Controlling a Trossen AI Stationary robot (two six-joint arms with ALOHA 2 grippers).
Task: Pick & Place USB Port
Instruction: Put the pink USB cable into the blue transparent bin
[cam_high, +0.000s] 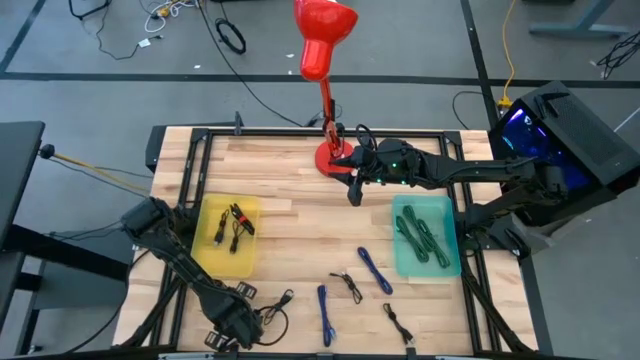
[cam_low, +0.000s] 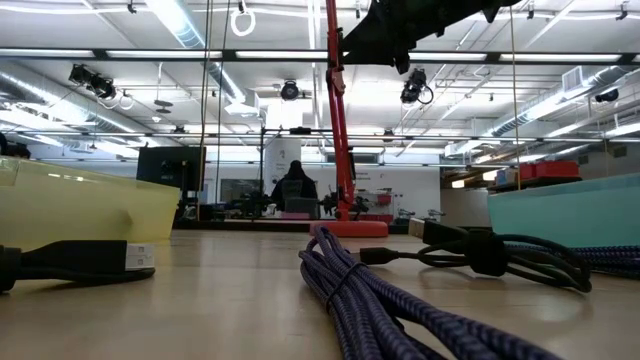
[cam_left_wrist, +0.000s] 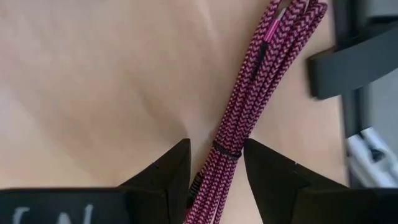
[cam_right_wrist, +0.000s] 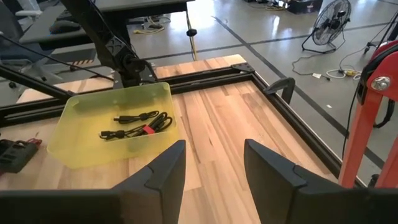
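A magenta braided cable bundle (cam_left_wrist: 249, 81), cinched by a dark tie, lies flat on the wooden table near its near-left corner. My left gripper (cam_left_wrist: 216, 144) points down over it, open, one finger on each side of the bundle at the tie; I see no touch. From above, the left gripper (cam_high: 235, 322) hides that cable. My right gripper (cam_high: 355, 190) hangs open and holding nothing above the table's far middle, beside the red lamp's base (cam_high: 330, 158). In its wrist view the right gripper (cam_right_wrist: 211, 168) faces the yellow tray (cam_right_wrist: 115, 124).
The yellow tray (cam_high: 208, 255) at left holds black cables. A teal tray (cam_high: 400, 262) at right holds green ones. Blue cables (cam_high: 325, 315) (cam_high: 375, 270) and black cables (cam_high: 347, 286) (cam_high: 400, 323) (cam_high: 278, 303) lie loose near the front. A dark frame rail (cam_left_wrist: 348, 56) runs close beside the magenta cable.
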